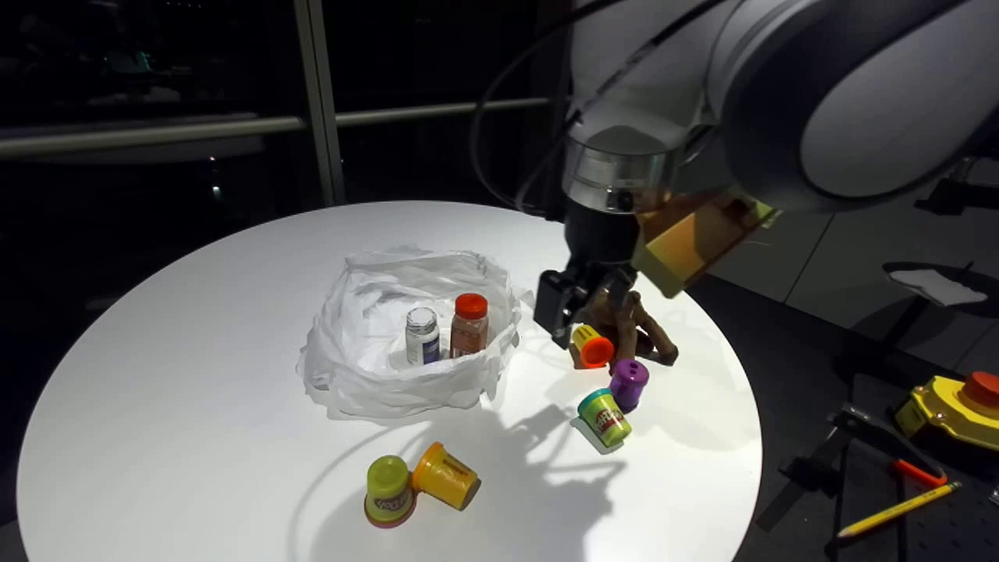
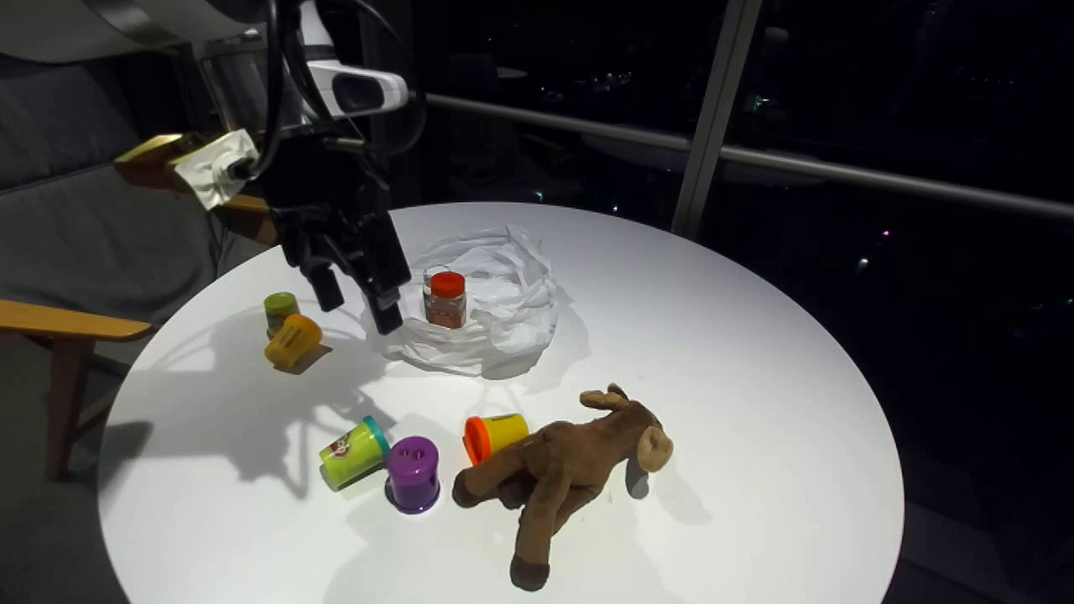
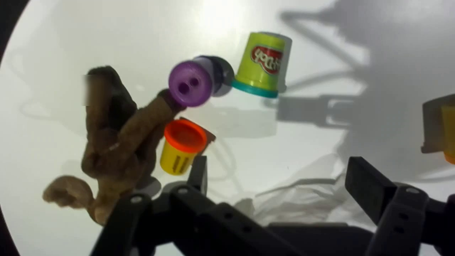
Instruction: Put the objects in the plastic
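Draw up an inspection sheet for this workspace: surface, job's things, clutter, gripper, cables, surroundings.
Surface: round white table, partly shadowed.
Job's things: white jar and red-lidded jar inside the bag; plush, purple pot and four tubs outside it.
Clutter: pencil and red-buttoned box beside the table.
Gripper: open, holding nothing, above the table.
Cables: looped loosely along the arm.
Surroundings: dark windows; chair near the table.

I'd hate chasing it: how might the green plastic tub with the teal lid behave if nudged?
The teal-lidded green plastic tub may roll in an arc, being tapered and on its side; smooth-walled, it may also slip.
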`<state>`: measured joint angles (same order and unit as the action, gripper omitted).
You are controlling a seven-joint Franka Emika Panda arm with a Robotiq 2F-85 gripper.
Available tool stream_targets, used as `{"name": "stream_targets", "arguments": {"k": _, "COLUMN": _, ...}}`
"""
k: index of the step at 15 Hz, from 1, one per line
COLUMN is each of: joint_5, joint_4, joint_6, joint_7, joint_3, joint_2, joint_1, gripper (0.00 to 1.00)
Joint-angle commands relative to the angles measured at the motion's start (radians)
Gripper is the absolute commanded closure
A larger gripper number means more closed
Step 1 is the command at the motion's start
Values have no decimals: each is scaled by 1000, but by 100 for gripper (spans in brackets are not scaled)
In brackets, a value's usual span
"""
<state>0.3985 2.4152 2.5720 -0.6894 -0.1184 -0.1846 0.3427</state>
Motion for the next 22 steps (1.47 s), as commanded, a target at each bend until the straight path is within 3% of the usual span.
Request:
{"name": "stream_targets", "arguments": {"k": 1, "joint_5": -115, "joint_4": 159, "joint_6": 69, "joint_7": 68, "joint_3": 44, "joint_2": 57, "joint_1": -133, "gripper": 0}}
{"name": "stream_targets", "arguments": {"k": 4, "joint_5": -240, "joint_4": 202, "joint_6": 148, "joint_7": 206, "joint_3": 71, "joint_2": 4, "joint_1": -204, "gripper": 0}}
{"name": "stream_targets", "arguments": {"k": 7, "joint_5": -296, "joint_4": 208, "joint_6": 224, "joint_7": 282, "joint_3": 85, "joint_2": -42, "joint_1": -225, "gripper": 0}}
{"name": "stream_targets", "arguments": {"k": 10, "joint_5": -237, "joint_4": 198, "joint_6": 309, "joint_7": 259, "joint_3": 40, "joint_2": -93, "joint_1": -194, "gripper": 0}}
{"name": "stream_targets", "arguments": {"k": 14, "joint_5": -245, "joint_4": 186, "joint_6": 385, "joint_7": 240, "joint_3": -17, "joint_2": -154, "joint_1": -158, "gripper": 0}}
{"name": "stream_targets", "arguments": {"k": 22, "joint_5": -346, "joint_4": 178, "joint_6": 539, "joint_7": 279, "joint_3": -76, "joint_2": -226, "joint_1": -118, "gripper": 0}}
